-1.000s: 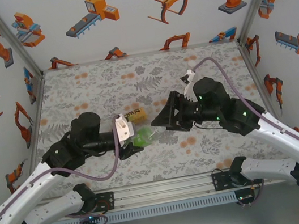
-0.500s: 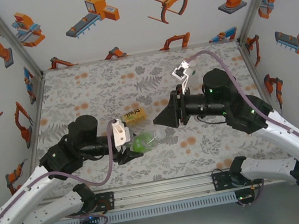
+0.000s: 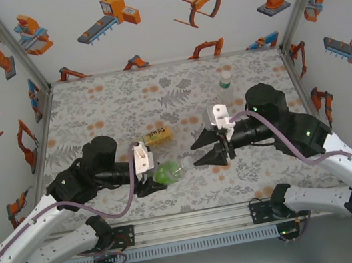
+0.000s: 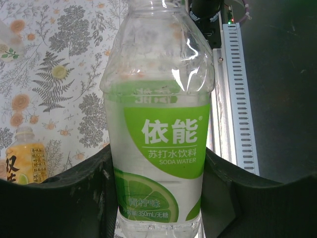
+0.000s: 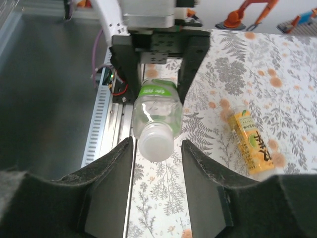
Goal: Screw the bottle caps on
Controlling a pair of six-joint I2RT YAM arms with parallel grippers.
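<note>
Bottles three, green-label bottle (image 4: 158, 148) in left fingers (image 4: 64, 198), amber bottle (image 3: 157, 135), clear bottle (image 3: 225, 87)

Setup was a little booth: white walls (image 3: 157, 20) plastered with orange cartoon robot arms, aluminium posts (image 3: 10, 41) in the corners. The counter (image 3: 110, 98) had a grey leafy print with orange flowers and a metal rail (image 3: 191, 222) along the near edge. Lighting was bright and even.
</note>
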